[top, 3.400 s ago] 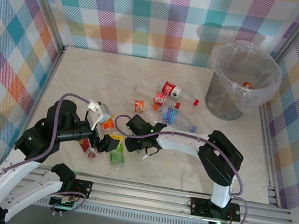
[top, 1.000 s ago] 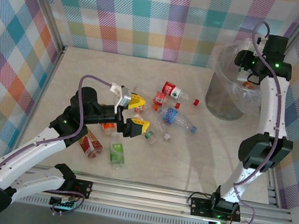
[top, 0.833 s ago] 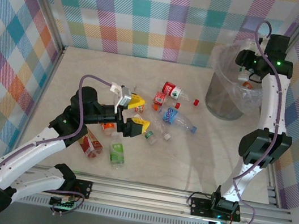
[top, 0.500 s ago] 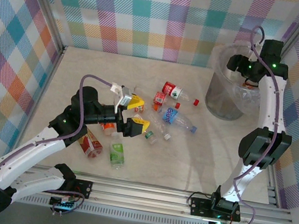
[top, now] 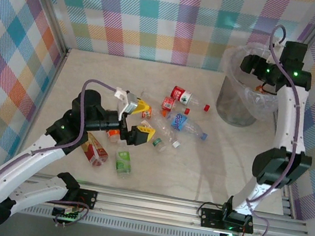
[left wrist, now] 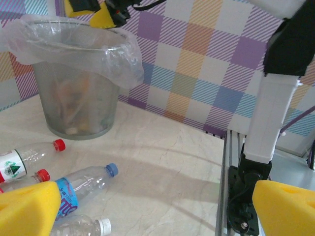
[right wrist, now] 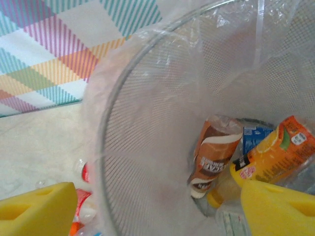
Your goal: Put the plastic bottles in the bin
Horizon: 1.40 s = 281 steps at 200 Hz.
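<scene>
Several plastic bottles (top: 180,93) are lying loose on the pale, marbled desk (top: 92,77). The blue-labelled one (top: 182,124) is sitting just beyond the left pincer (top: 143,120), its long axis running away from the fingers with the blue cap at the far end. That pincer is gaping wide and empty, and it is far nearer than the right pincer (right wrist: 157,209). The right pincer is hanging slightly less wide over the bin (top: 232,106), whose mesh wall is carrying a crinkly liner. Inside, an orange-labelled bottle (right wrist: 280,147) and a brown-labelled bottle (right wrist: 211,155) are resting. The clear, thin plastic is probably going to dent under a squeeze.

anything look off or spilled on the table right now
No spill or damage stands out. The plastic bottles lie on their sides, scattered loosely across the middle of the table, and the bin stands upright at the far right.
</scene>
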Available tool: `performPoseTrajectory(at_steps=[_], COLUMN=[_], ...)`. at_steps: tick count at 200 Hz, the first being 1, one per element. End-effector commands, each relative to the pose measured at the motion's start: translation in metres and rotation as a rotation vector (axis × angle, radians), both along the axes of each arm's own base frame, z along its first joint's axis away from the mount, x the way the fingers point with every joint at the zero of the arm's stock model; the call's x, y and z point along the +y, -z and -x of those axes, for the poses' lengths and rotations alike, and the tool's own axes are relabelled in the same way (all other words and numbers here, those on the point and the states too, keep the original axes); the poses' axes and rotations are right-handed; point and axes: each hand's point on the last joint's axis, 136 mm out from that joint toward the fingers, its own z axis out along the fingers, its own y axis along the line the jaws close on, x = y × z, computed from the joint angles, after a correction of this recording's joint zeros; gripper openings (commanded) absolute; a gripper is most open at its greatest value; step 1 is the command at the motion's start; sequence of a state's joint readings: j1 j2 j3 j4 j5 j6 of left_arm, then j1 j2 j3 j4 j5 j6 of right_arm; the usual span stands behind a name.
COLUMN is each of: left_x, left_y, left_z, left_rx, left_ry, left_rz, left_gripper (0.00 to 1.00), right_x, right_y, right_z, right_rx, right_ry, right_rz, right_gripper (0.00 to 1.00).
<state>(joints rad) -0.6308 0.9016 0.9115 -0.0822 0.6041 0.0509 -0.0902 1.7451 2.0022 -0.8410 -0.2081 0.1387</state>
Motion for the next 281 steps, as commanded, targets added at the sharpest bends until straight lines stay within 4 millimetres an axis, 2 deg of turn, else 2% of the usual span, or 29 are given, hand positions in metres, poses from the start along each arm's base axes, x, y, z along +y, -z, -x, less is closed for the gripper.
performPoseTrajectory(at_steps=[1,26,48,73,79,97,126,154,195,240,281], left_x=[0.005,0.01,0.015,0.024,0.027,0.033,0.052,0.072,0.097,0.117,0.129], left_y=[0.004,0.007,0.007,0.006,0.014,0.015,0.013,0.01,0.016,0.027,0.027], left_z=[0.007,0.007,0.008,0.005,0.006,0.006,0.004,0.014,0.039,0.049,0.059], left_rx=[-0.041,-0.068,-0.096,-0.139,-0.127,-0.149,-0.171,-0.147,-0.032,0.133,0.177], left_ry=[-0.004,-0.023,-0.04,-0.085,-0.093,-0.123,-0.194,-0.244,-0.268,-0.356,-0.38], left_rz=[-0.05,-0.084,-0.113,-0.14,-0.166,-0.184,-0.285,-0.332,-0.389,-0.416,-0.432], left_gripper=[1.0,1.0,1.0,1.0,1.0,1.0,1.0,1.0,1.0,1.0,1.0], right_x=[0.022,0.052,0.086,0.128,0.138,0.165,0.202,0.237,0.288,0.334,0.372], right_y=[-0.032,-0.037,-0.031,-0.011,-0.007,0.009,0.035,0.067,0.117,0.158,0.195], right_z=[0.026,0.054,0.083,0.118,0.127,0.151,0.186,0.215,0.246,0.269,0.284], right_rx=[-0.078,-0.08,-0.058,-0.017,-0.008,0.029,0.085,0.149,0.229,0.314,0.369], right_ry=[-0.07,-0.145,-0.238,-0.348,-0.375,-0.442,-0.52,-0.577,-0.621,-0.647,-0.623], right_rz=[-0.04,-0.052,-0.091,-0.103,-0.108,-0.132,-0.156,-0.196,-0.178,-0.111,-0.048], right_gripper=[0.87,0.87,0.87,0.84,0.83,0.8,0.78,0.77,0.75,0.75,0.75])
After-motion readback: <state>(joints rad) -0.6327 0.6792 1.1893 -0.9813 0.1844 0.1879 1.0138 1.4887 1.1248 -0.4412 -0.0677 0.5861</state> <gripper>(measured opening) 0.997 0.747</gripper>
